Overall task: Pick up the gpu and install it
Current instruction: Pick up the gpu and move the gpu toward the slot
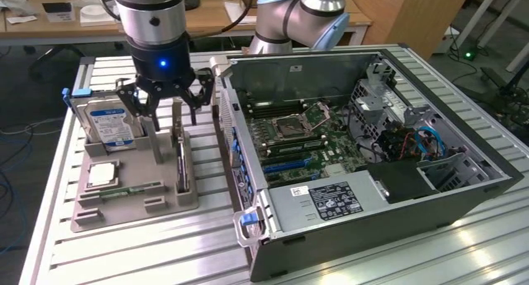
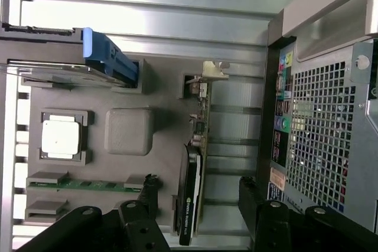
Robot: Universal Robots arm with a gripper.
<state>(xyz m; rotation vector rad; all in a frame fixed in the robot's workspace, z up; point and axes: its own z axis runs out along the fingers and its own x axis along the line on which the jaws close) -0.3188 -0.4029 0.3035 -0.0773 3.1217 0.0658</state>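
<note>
Nearest the exterior camera stood the open computer case (image 1: 372,223) on the slatted metal table (image 1: 165,254), its power supply (image 1: 331,201) at the front corner and the motherboard (image 1: 298,136) bare behind it. Toward the exterior view's left lay a grey holder tray (image 1: 132,204), just beside the case. The hard drive (image 1: 111,127) stood upright at its far end. The gpu (image 1: 180,161) stood on edge in a slot along the tray's side closest to the case. The gripper (image 1: 172,114) hung directly over the card, its fingers spread wide and holding nothing.

From the wrist, the gripper (image 2: 198,205) showed dark fingers (image 2: 142,208) set on either side of the gpu (image 2: 198,146), apart from it, with the card seen edge-on between them. Its silver bracket lay at the end away from the fingers. In the tray (image 2: 129,131) sat a processor (image 2: 60,136) and a memory stick (image 2: 82,185). The case's perforated rear panel (image 2: 325,122) stood beside the tray.
</note>
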